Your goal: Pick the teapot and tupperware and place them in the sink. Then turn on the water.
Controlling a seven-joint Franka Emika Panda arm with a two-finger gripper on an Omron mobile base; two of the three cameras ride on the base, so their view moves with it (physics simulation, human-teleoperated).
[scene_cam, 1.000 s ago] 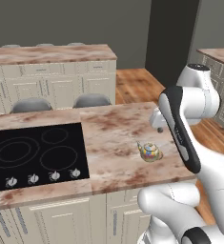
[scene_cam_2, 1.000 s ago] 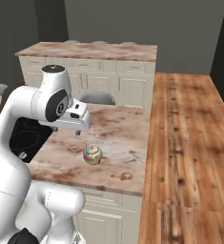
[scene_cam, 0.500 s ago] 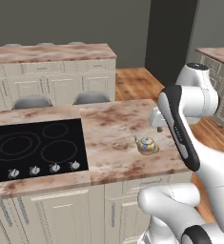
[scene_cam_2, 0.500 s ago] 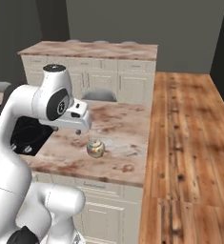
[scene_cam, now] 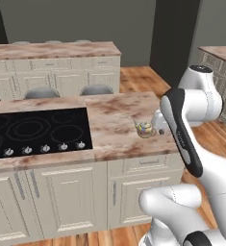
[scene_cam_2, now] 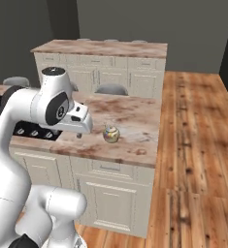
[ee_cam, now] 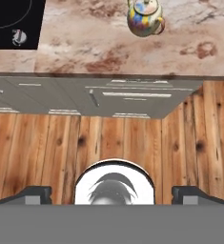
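Note:
The teapot (scene_cam: 144, 129), small, round and yellowish with coloured patches, stands upright on the marble counter (scene_cam: 114, 115) near its front right corner. It also appears as the teapot (scene_cam_2: 111, 134) and, at the top of the hand view, the teapot (ee_cam: 144, 18). My gripper (scene_cam_2: 79, 135) hangs above the floor in front of the counter, well short of the teapot and apart from it. In the hand view the gripper (ee_cam: 112, 193) is open, its fingertips (ee_cam: 35, 193) wide apart with nothing between them. The tupperware, the sink and the water are out of view.
A black cooktop (scene_cam: 32, 129) with a row of knobs fills the counter's left part. Cabinet doors and drawers (ee_cam: 132, 97) sit under the counter. Grey stools (scene_cam: 95, 90) and a second counter (scene_cam: 52, 50) stand behind. Wooden floor (scene_cam_2: 198, 145) stretches to the right.
The whole picture has shifted in both base views, so the base has backed away from the counter. The teapot stays where it stood. The gripper remains open.

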